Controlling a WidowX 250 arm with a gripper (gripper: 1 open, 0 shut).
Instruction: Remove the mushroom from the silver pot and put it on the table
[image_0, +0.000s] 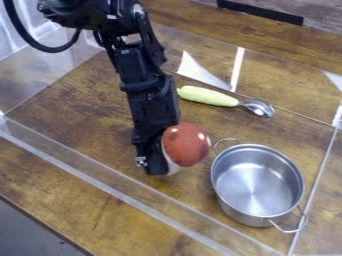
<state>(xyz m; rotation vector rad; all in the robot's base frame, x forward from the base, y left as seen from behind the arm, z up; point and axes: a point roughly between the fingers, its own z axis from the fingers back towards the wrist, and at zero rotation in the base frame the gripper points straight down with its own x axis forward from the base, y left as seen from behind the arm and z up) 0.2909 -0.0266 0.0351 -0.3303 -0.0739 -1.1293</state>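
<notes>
The mushroom (185, 146), red-brown cap with a white stem underneath, sits low at the table (80, 110) just left of the silver pot (257, 184). My gripper (158, 158) points steeply down and is shut on the mushroom's stem side, its black fingers pressed against the left of the cap. Whether the mushroom rests on the wood or hangs just above it I cannot tell. The pot stands upright to the right, with nothing inside it, and a thin wire handle shows at its near rim.
A spoon (223, 99) with a yellow-green handle and metal bowl lies behind the pot. Clear acrylic walls (94, 170) border the tabletop in front and at the right. A black cable loops at the upper left.
</notes>
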